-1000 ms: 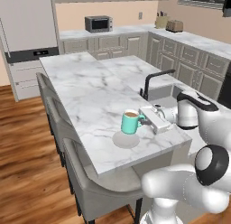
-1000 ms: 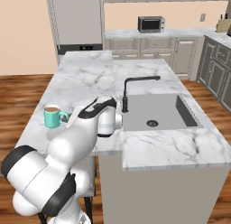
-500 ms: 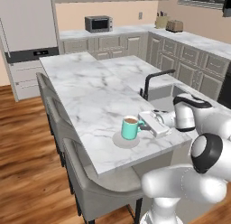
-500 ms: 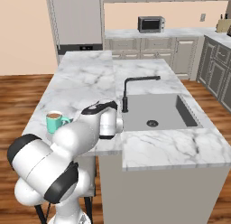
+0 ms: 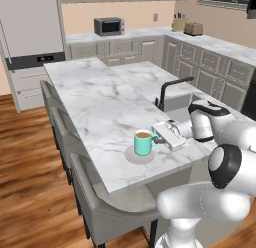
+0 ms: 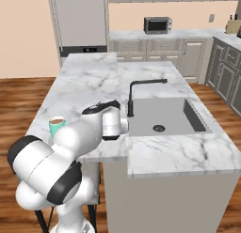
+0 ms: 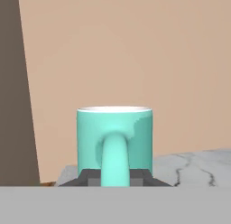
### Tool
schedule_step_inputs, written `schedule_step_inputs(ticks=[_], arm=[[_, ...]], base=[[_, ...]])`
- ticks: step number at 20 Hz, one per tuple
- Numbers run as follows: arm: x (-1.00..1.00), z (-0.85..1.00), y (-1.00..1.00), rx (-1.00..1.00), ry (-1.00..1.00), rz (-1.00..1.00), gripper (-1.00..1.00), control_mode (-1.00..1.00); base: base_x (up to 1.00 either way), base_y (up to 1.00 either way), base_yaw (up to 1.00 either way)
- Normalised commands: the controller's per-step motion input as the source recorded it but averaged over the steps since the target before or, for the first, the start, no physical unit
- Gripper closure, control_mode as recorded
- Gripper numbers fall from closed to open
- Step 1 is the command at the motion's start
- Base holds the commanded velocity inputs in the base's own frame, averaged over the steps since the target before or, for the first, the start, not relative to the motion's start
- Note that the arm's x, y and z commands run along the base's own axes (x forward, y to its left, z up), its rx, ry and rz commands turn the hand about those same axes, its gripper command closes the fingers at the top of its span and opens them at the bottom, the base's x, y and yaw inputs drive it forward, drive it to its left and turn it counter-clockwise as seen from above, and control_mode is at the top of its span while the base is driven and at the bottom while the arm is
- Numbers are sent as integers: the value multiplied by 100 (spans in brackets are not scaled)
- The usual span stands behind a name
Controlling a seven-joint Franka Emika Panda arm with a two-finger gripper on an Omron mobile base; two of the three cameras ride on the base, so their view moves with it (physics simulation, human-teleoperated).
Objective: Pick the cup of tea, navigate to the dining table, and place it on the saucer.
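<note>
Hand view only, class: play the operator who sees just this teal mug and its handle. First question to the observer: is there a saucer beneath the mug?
Observer: Yes. From the left base view, the cup of tea is centred over the saucer, a light-grey disc. I cannot confirm that they touch.
Operator: Is the mug filled?
Observer: Yes, brown liquid shows inside its white rim.
Operator: How near is the table's edge?
Observer: The saucer lies close to the chair-side edge of the dining table, with a grey chair just below it.
</note>
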Motion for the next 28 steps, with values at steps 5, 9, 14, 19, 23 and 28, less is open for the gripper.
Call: schedule_step_inputs(ticks=[5, 9, 14, 19, 23, 28], arm=[[0, -6, 2, -7, 0, 0, 100, -100], [0, -23, 0, 0, 0, 0, 100, -100], [4, -26, 0, 0, 0, 0, 100, -100], [7, -6, 2, 0, 0, 0, 100, -100], [12, 0, 6, 0, 0, 0, 100, -100], [10, 0, 9, 0, 0, 0, 100, -100]], base=[[0, 0, 0], [0, 0, 0], [0, 0, 0], [0, 0, 0], [0, 0, 0], [0, 0, 0]])
